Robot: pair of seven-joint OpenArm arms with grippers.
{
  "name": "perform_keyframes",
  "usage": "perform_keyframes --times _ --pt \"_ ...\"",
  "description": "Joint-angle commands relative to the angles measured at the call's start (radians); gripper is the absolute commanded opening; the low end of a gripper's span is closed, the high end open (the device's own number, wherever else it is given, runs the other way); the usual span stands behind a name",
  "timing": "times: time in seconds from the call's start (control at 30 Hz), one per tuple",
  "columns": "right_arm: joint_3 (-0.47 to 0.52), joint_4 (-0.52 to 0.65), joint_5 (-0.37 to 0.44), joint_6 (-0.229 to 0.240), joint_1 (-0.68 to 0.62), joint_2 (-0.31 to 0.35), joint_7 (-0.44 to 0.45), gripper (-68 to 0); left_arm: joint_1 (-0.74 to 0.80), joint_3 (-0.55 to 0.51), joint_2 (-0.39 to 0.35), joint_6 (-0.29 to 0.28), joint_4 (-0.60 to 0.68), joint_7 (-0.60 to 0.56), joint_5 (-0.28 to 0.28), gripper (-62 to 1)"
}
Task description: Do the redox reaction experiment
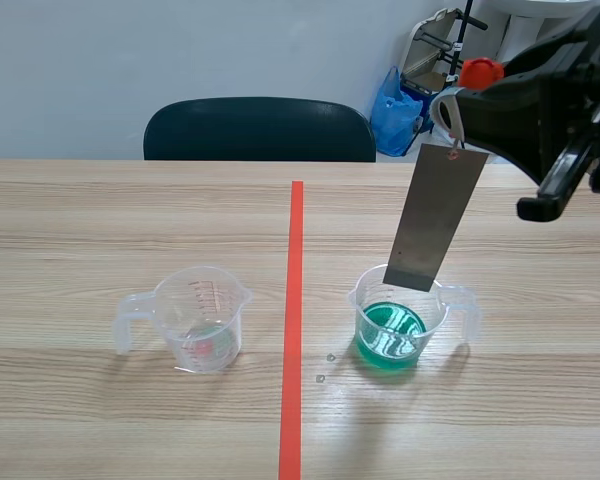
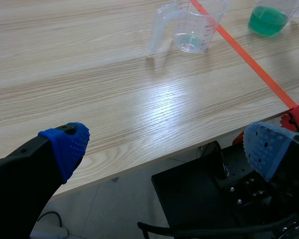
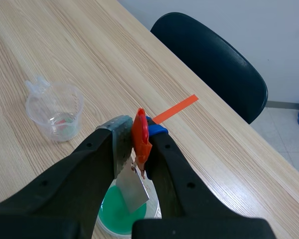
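My right gripper is raised over the right half of the table, shut on a red clip from which a grey metal strip hangs. The strip's lower end is level with the rim of a clear beaker of green liquid; it does not reach the liquid. In the right wrist view the clip sits between my fingers, with the strip over the green beaker. A second clear beaker with a little liquid stands left of the tape line. My left gripper is open off the table's near edge.
A red tape line runs down the table's middle between the beakers. A dark chair stands behind the far edge, with a blue bag beside it. Black equipment lies under the table edge by the left gripper.
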Motion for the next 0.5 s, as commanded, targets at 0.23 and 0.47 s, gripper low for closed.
perform_keyframes --times 0.23,0.47 --pt "0.01 0.016 0.011 -0.003 0.015 0.014 0.032 -65.6 0.001 0.0 0.002 -0.002 0.013 -0.014 -0.002 1.4" --pt "0.01 0.016 0.011 -0.003 0.015 0.014 0.031 -65.6 0.001 0.0 0.003 -0.002 0.013 -0.014 -0.002 1.4"
